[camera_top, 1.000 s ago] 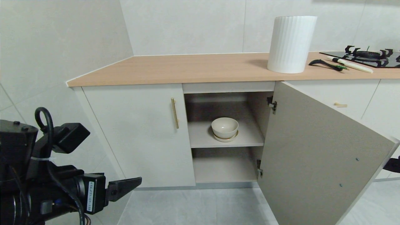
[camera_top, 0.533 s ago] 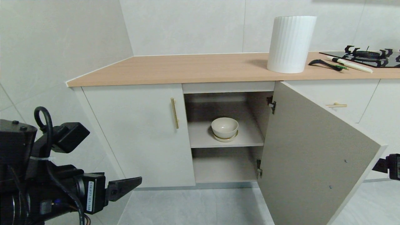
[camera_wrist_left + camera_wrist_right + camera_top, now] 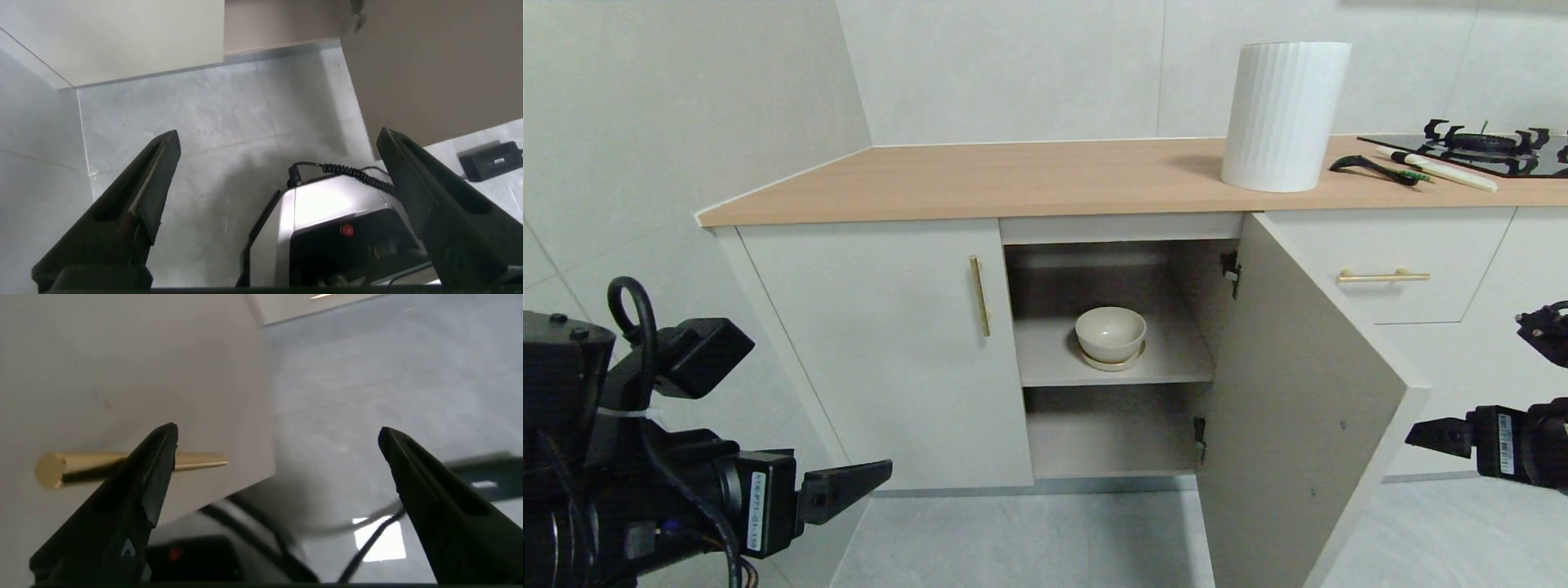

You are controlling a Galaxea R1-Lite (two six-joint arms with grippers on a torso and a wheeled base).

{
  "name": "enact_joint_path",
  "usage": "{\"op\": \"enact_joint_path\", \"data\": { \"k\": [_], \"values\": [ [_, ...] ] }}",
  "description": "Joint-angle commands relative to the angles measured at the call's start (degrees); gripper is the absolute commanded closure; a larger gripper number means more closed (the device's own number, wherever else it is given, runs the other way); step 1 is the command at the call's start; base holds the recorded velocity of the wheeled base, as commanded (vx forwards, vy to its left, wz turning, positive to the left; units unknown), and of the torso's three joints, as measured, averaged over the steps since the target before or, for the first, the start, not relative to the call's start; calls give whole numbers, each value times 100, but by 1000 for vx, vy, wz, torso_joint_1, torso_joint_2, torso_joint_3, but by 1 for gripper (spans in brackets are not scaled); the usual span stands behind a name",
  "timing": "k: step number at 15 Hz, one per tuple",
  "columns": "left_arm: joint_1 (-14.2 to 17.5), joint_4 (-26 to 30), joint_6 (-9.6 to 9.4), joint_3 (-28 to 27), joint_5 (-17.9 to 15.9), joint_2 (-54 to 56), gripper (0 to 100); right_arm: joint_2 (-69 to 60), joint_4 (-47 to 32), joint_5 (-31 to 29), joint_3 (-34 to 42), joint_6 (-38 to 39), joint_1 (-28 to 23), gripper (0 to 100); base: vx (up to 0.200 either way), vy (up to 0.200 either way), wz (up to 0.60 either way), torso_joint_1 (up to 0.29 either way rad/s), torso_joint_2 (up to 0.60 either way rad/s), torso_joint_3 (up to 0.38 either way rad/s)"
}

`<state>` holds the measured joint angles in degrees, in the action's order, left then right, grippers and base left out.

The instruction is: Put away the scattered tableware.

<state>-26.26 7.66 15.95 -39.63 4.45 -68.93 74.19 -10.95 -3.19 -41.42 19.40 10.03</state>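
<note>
Wooden worktop [image 3: 1013, 175] across the top of the cabinet [image 3: 882, 351]. Two shelves inside the cabinet, left door shut, right door [image 3: 1298, 392] hinged at the cabinet's right side and swung out at an angle.

Tall white ribbed canister [image 3: 1284, 114] upright on the worktop, above the cabinet's right edge.

Left tool [image 3: 849, 483] low in front of the cabinet's shut left door, over the floor tiles and well apart from the shelves. Fingers [image 3: 135, 204] spread wide, nothing between them.

Right tool [image 3: 1429, 433] off to the cabinet's right, just beyond the free edge of the open door. Fingers [image 3: 143, 486] wide apart, gripping nothing. Gold door handle [image 3: 200, 463] near one of these fingers in the right wrist view; touching or not, cannot tell.

Cream bowl [image 3: 1110, 331] upright on a saucer [image 3: 1112, 362] of the same colour, both on the cabinet's upper shelf, about midway across the opening.

Black spoon [image 3: 1372, 167] and pale chopsticks [image 3: 1445, 170] flat on the worktop, well beyond the cabinet's right side, past the canister.
</note>
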Motion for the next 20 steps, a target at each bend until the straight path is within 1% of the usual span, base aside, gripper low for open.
{"op": "enact_joint_path", "data": {
  "k": [1,2,4,5,6,7,9,11,14,18,20],
  "values": [
    [-2,-10,5,-9,3,2,0,131,14,3,29,73,517,0,0,0,0,0,0,0],
    [7,-10,5,-9,3,-7,0,262,154,3,55,73,711,0,0,0,0,0,0,0],
    [-2,-10,5,-9,3,2,0,570,550,-6,91,64,886,0,0,0,0,0,0,0],
    [-2,-10,5,-9,3,-7,0,860,1007,-6,99,56,1062,0,0,0,0,0,0,0],
    [-2,-10,5,-9,3,-7,0,1018,1174,-6,91,47,1124,0,0,0,0,0,0,0],
    [-2,-10,5,-9,3,-7,0,1440,1587,3,55,20,1212,0,0,0,0,0,0,0],
    [-2,-36,5,-9,3,-7,0,2055,2105,-6,-138,-6,1361,0,0,0,0,0,0,0],
    [7,-212,23,26,3,-7,0,2477,2132,3,-586,-6,1510,0,0,0,0,0,0,0],
    [16,-265,40,26,12,-33,0,2987,2167,12,-1184,-59,1563,0,0,0,0,0,0,0],
    [16,-273,49,34,12,-95,0,3224,2193,91,-1412,-6,1528,0,0,0,0,0,0,0],
    [16,-273,49,34,21,-95,0,3295,2492,82,-1395,38,1528,0,0,0,0,0,0,0]
  ]
}}
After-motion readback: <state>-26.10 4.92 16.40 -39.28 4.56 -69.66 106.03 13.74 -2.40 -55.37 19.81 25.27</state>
